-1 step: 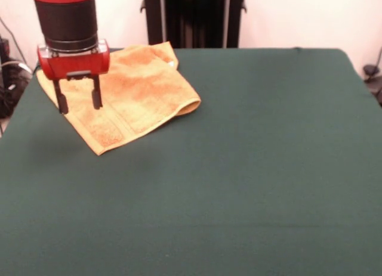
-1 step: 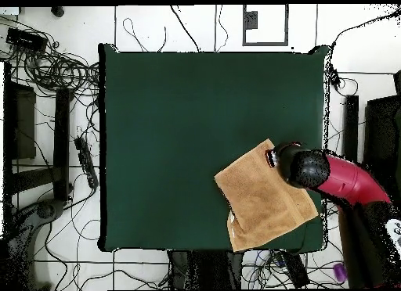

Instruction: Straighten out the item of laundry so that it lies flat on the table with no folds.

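Small square orange-tan terry towel (image 1: pixel 128 94) (image 2: pixel 265 195) on large rectangular table covered in dark green cloth (image 1: pixel 250 168) (image 2: pixel 188 131). In front view, lying toward far left corner of table; in overhead view, near bottom right corner, turned diamond-wise against table edges. One corner reaching close to table's side edge, another close to edge nearest robot base.

Not flat: in front view, right-hand edge rolled over on itself, showing a rounded fold with a lighter underside. Woven border band visible along near-left side. Small white tag (image 1: pixel 173 64) at far corner. In overhead view, a pale strip along lower left edge of cloth, second layer showing there.

Red and black arm (image 2: pixel 345 178) entering from right in overhead view, coming down from above in front view. Gripper (image 1: pixel 77 100) (image 2: pixel 274 156) with red housing and two dark fingers (image 1: pixel 95 92) pointing down, spread apart, nothing between them. Positioned over near-left edge of cloth in front view; tips well above fabric, not touching.
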Motion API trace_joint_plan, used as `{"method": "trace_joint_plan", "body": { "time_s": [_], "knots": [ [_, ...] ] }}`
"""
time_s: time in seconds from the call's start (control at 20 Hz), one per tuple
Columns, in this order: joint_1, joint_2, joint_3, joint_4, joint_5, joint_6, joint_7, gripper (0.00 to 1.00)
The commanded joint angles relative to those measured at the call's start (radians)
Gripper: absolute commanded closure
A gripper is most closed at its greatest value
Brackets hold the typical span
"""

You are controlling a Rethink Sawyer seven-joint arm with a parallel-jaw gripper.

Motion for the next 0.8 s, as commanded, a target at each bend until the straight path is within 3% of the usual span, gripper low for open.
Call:
{"method": "trace_joint_plan", "body": {
  "time_s": [0.05,0.45,0.8],
  "knots": [
    [0.062,0.039,0.048,0.165,0.059,-0.099,0.276,0.00],
    [0.078,0.043,0.044,0.207,0.103,-0.166,0.299,0.00],
    [0.075,0.105,0.068,0.152,0.119,-0.181,0.240,0.00]
  ]
}}
